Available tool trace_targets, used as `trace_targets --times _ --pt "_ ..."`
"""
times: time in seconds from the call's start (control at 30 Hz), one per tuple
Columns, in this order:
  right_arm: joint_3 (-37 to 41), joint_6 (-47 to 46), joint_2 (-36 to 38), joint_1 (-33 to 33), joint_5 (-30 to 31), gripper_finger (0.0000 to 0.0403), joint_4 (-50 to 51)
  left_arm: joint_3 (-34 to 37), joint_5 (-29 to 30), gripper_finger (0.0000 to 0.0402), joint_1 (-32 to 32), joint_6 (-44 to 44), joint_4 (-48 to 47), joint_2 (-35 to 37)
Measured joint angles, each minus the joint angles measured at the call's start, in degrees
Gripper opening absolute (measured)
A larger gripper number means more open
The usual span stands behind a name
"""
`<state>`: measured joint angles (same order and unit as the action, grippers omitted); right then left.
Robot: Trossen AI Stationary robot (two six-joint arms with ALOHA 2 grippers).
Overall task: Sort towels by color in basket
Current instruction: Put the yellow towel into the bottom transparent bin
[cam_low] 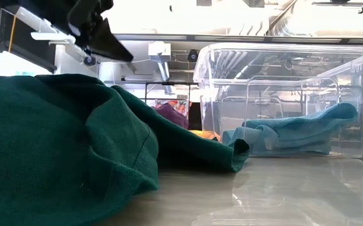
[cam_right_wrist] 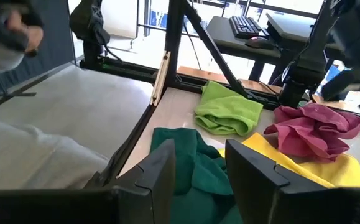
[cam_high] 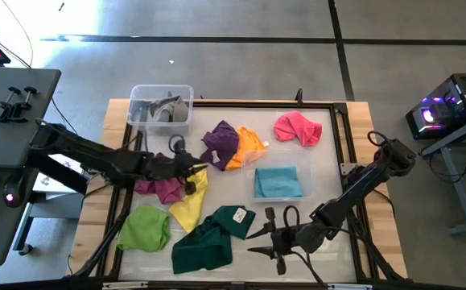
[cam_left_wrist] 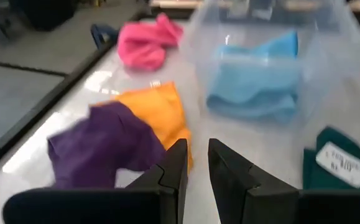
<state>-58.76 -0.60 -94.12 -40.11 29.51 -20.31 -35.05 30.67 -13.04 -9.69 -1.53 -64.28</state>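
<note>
My left gripper [cam_high: 194,169] hovers narrowly open and empty between the purple towel [cam_high: 220,143] and the yellow towel [cam_high: 189,203]; its wrist view shows the purple towel [cam_left_wrist: 99,146] and the orange towel [cam_left_wrist: 158,115] just ahead of it [cam_left_wrist: 197,168]. The magenta towel [cam_high: 164,188] lies under the left arm. My right gripper [cam_high: 258,234] is open beside the dark green towel [cam_high: 208,239], its fingers [cam_right_wrist: 199,165] over that towel's edge [cam_right_wrist: 189,155]. The lime green towel [cam_high: 145,228] and the pink towel [cam_high: 297,129] lie bunched on the table.
A clear bin [cam_high: 161,105] at the far left holds the grey towel [cam_high: 168,109]. A second clear bin [cam_low: 281,94] holds the light blue towel [cam_high: 279,182]. A black frame [cam_high: 341,145] rims the table. A white label [cam_high: 239,214] lies on the dark green towel.
</note>
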Motion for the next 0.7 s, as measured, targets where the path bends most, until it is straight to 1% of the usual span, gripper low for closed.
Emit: trace_targets --times 0.1,0.17,0.27,0.33,0.5,0.57,0.7 --pt "0.0 -2.1 0.0 1.4 0.4 0.0138 -0.3 0.0 1.0 0.0051 -2.6 2.1 0.2 -3.4" --pt "0.0 -2.1 0.0 2.3 0.3 0.0138 0.1 0.0 3.9 0.0051 -4.6 3.7 0.3 -5.7" --pt "0.0 -2.0 0.0 3.7 -2.0 0.0138 -0.5 0.0 8.1 0.0051 -7.7 2.8 1.5 -8.7" --pt "0.0 -0.8 0.0 4.7 -4.6 0.0138 -1.3 0.0 10.4 0.0051 -10.1 2.0 1.9 -9.8" --pt "-0.3 3.7 -2.7 7.6 -9.2 0.0138 -5.5 -0.2 15.1 0.0051 -16.9 -2.6 1.7 -9.7" --pt "-2.1 5.1 -4.7 8.6 -10.7 0.0138 -5.5 -0.8 15.9 0.0051 -19.7 -4.3 1.6 -9.4" --pt "-7.4 6.7 -8.8 10.0 -11.0 0.0139 -1.7 -2.1 16.9 0.0051 -24.7 -5.1 1.3 -9.2"
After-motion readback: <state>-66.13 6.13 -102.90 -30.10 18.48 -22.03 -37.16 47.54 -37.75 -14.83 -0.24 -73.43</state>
